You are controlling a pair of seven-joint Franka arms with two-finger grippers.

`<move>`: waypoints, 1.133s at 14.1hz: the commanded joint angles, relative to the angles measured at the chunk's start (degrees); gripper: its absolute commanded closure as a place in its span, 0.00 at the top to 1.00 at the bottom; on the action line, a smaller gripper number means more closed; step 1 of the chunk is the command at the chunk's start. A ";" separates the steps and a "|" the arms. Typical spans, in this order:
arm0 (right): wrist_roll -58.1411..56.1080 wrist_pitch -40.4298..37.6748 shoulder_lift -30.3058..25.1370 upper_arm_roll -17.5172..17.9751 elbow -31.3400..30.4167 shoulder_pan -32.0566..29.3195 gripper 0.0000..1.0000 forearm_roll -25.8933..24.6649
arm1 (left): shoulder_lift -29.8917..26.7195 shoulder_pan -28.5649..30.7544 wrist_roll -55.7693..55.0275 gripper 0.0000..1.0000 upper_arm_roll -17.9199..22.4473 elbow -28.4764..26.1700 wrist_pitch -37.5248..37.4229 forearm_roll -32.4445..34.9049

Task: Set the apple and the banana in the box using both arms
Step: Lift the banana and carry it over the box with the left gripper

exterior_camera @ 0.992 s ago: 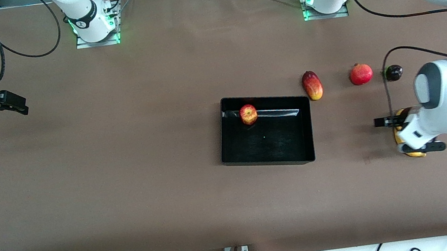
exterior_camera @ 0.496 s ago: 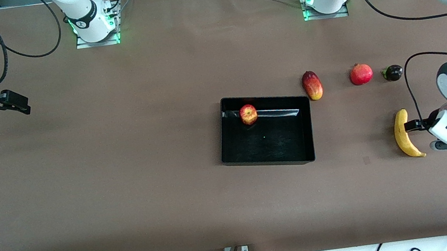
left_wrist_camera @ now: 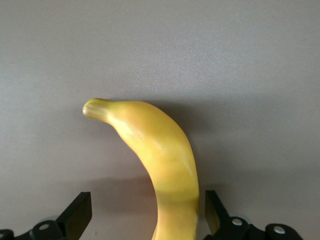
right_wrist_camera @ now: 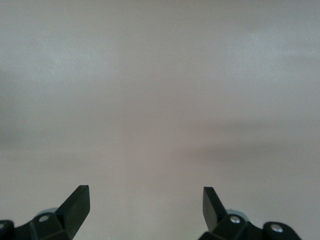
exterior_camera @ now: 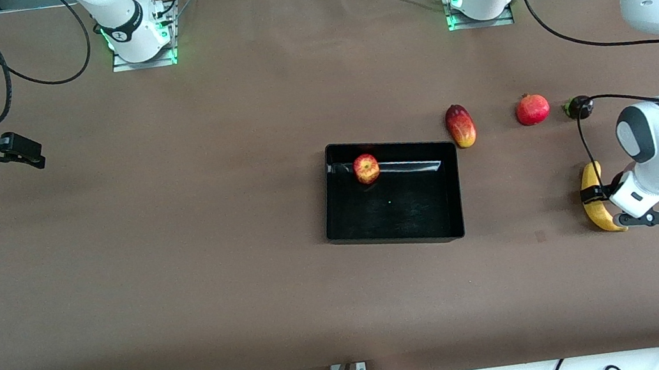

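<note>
The apple (exterior_camera: 366,169), red with yellow patches, lies in the black box (exterior_camera: 395,239), against the wall nearest the robots' bases. The yellow banana (exterior_camera: 595,209) lies on the table toward the left arm's end, nearer to the front camera than the row of other fruit. My left gripper (exterior_camera: 602,196) is low over the banana's middle and stands open. In the left wrist view the banana (left_wrist_camera: 165,155) runs between the fingers of the left gripper (left_wrist_camera: 147,215), close to one fingertip (left_wrist_camera: 214,212). My right gripper (exterior_camera: 23,154) waits open at the right arm's end of the table; the right wrist view shows that gripper (right_wrist_camera: 146,205) over bare table.
A red-yellow mango (exterior_camera: 460,126) lies beside the box's corner. A red pomegranate (exterior_camera: 532,109) and a small dark fruit (exterior_camera: 580,106) sit in a row toward the left arm's end. Cables run along the table edge nearest the front camera.
The left arm swung off the banana toward the table's end, then came back, and its open fingers now straddle the banana. The right arm has barely shifted.
</note>
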 commanded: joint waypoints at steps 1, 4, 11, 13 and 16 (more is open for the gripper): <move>-0.50 -0.88 0.64 -0.01 1.53 0.14 1.00 -0.76 | 0.10 -0.48 0.03 0.86 0.44 -2.59 3.92 -0.82; -0.51 -0.88 0.64 -0.01 1.53 0.14 1.00 -0.76 | -0.16 -0.65 -0.06 0.08 0.44 -3.20 3.75 -0.82; -0.68 -0.88 0.64 -0.01 1.53 0.14 1.00 -0.67 | -4.36 -4.15 -1.11 0.00 0.35 -2.86 -2.19 -0.91; -0.51 -0.88 0.64 -0.01 1.53 0.14 1.00 -0.76 | -7.27 -8.19 -7.84 0.00 -0.09 -2.68 -7.04 -3.18; -0.59 -0.88 0.64 -0.01 1.53 0.14 1.00 -0.76 | -11.66 -13.38 -19.62 0.00 -3.15 -2.41 -12.06 -4.34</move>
